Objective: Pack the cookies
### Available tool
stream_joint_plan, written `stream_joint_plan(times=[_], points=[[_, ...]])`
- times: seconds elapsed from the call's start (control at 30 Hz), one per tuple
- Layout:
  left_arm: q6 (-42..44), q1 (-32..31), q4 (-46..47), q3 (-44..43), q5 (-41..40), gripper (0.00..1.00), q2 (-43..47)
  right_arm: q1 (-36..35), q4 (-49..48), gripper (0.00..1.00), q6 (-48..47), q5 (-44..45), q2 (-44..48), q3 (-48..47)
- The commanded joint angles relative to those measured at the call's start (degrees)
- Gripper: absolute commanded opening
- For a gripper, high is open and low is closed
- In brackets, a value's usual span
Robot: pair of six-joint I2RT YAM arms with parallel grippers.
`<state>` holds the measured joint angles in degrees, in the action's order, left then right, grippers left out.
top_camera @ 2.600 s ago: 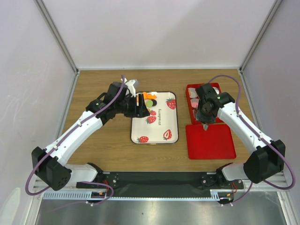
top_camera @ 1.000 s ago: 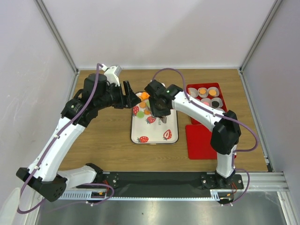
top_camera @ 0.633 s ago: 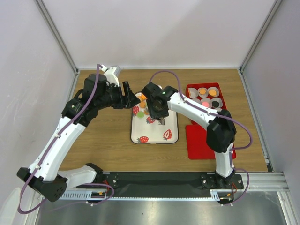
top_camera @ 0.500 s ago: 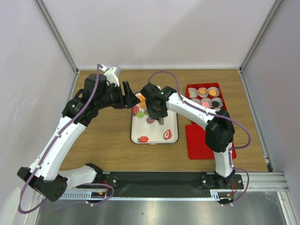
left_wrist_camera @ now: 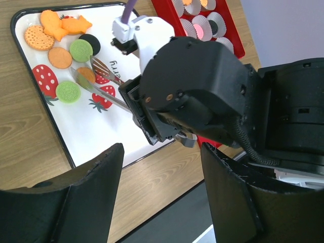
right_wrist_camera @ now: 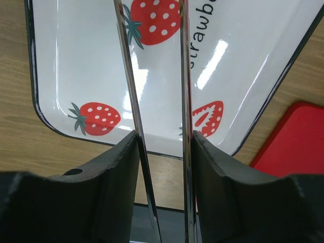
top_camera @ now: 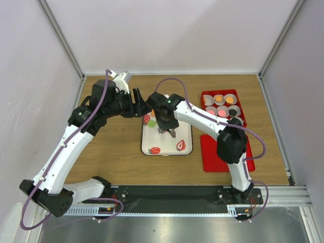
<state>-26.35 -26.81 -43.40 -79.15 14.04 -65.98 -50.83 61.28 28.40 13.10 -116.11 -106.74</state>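
Tongs (left_wrist_camera: 104, 88) gripped by the right end effector (right_wrist_camera: 162, 147) have swung from the red box (top_camera: 223, 92) at the right across to the far left corner of the strawberry tray (top_camera: 186, 132), where the loose cookies (left_wrist_camera: 61, 55) lie. Their blades stand apart, tips down among the discs, seemingly either side of an orange one; nothing looks pinched yet. Just beyond that corner the left end effector (top_camera: 139, 104) hangs wide and empty. Another pick looks imminent, and several paper cups (left_wrist_camera: 218, 23) in the box are already filled.
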Motion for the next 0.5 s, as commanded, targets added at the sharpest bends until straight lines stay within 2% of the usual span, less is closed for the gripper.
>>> stream_joint_plan(times=[0.0,0.23,0.37,0.47], points=[[1.4,0.7,1.7,0.3,1.5,0.68,0.0,-1.0,4.7,0.47,-1.4,3.2,-1.3,-4.5],[1.5,0.8,1.9,0.2,1.9,0.68,-0.3,-1.6,8.2,0.45,-1.8,3.1,-2.3,-7.3],[1.5,0.9,2.2,0.3,2.1,0.68,-0.2,-1.4,8.5,0.53,-2.3,2.0,-1.7,-7.8],[1.5,0.9,2.3,0.3,2.3,0.68,-0.4,-1.4,8.4,0.53,-2.3,1.1,-1.8,-7.9]])
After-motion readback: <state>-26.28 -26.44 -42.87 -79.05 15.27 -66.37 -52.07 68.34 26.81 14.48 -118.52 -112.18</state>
